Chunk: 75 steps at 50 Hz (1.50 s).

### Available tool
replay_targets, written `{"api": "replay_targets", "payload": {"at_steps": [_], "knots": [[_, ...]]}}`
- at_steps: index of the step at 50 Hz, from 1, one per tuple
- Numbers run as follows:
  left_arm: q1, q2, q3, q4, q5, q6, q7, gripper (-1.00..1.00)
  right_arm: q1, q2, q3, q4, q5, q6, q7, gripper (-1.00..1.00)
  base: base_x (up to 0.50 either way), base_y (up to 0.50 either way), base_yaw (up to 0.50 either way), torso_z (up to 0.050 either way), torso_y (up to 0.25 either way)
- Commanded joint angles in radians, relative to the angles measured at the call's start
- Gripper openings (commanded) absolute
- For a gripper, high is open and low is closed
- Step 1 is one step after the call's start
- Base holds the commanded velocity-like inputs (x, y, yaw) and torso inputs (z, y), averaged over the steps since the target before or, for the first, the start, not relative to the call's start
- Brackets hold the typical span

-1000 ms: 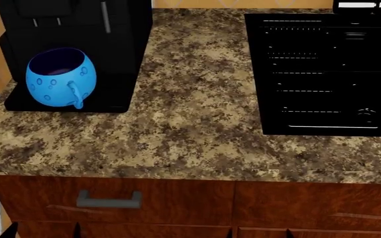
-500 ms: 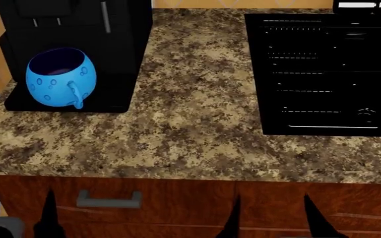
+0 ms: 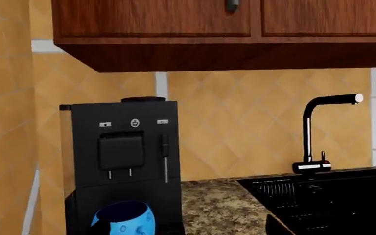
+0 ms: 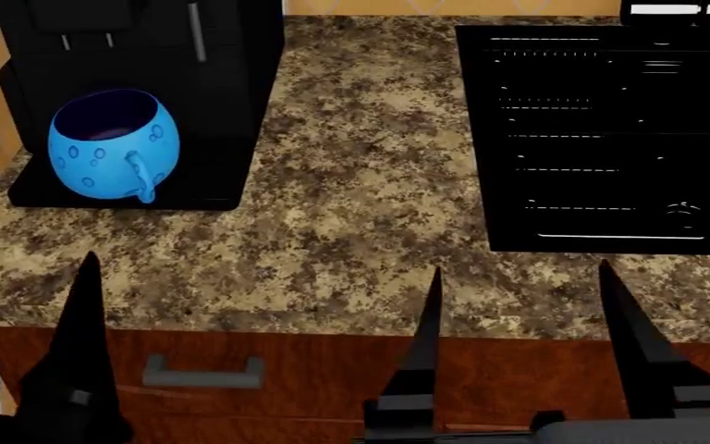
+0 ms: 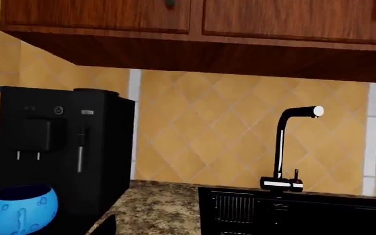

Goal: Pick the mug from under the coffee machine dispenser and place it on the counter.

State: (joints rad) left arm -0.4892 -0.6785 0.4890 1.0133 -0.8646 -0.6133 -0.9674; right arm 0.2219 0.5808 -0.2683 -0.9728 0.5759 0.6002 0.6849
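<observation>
Low, right end effector (image 4: 521,305) upright (prongs spread), mug (image 4: 114,145) apart

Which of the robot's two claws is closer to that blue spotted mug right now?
The left. The left gripper sits low at the counter edge, almost straight in front of the mug. The right gripper is at the same edge but farther over, toward the sink side.

A home kitchen: granite countertop (image 4: 355,231); wooden wall cabinets (image 5: 195,29); tiled backsplash (image 5: 207,132); black tap (image 5: 286,147); coffee machine dispenser (image 3: 123,156).
</observation>
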Motion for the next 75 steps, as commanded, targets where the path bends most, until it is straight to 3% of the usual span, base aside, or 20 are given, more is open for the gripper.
{"api": "replay_targets", "payload": {"at_steps": [1,6,16,75], "knots": [[-0.478,-0.4,0.659,0.034,-0.251,0.472,-0.472,1.0,0.229,0.32,-0.271,-0.073,0.286,-0.15,0.412,1.0,0.0,0.0,0.0,0.0,0.0],[-0.658,-0.424,0.904,0.033,-0.221,0.577,-0.529,1.0,0.249,0.339,-0.303,-0.065,0.287,-0.18,0.429,1.0,0.0,0.0,0.0,0.0,0.0],[-0.775,-0.435,1.081,0.032,-0.183,0.665,-0.572,1.0,0.239,0.352,-0.319,-0.053,0.272,-0.208,0.431,1.0,0.0,0.0,0.0,0.0,0.0],[-0.697,-0.45,1.06,-0.002,-0.151,0.716,-0.565,1.0,0.255,0.377,-0.387,-0.043,0.262,-0.264,0.456,1.0,0.18,-0.06,0.0,0.0,0.0]]}}
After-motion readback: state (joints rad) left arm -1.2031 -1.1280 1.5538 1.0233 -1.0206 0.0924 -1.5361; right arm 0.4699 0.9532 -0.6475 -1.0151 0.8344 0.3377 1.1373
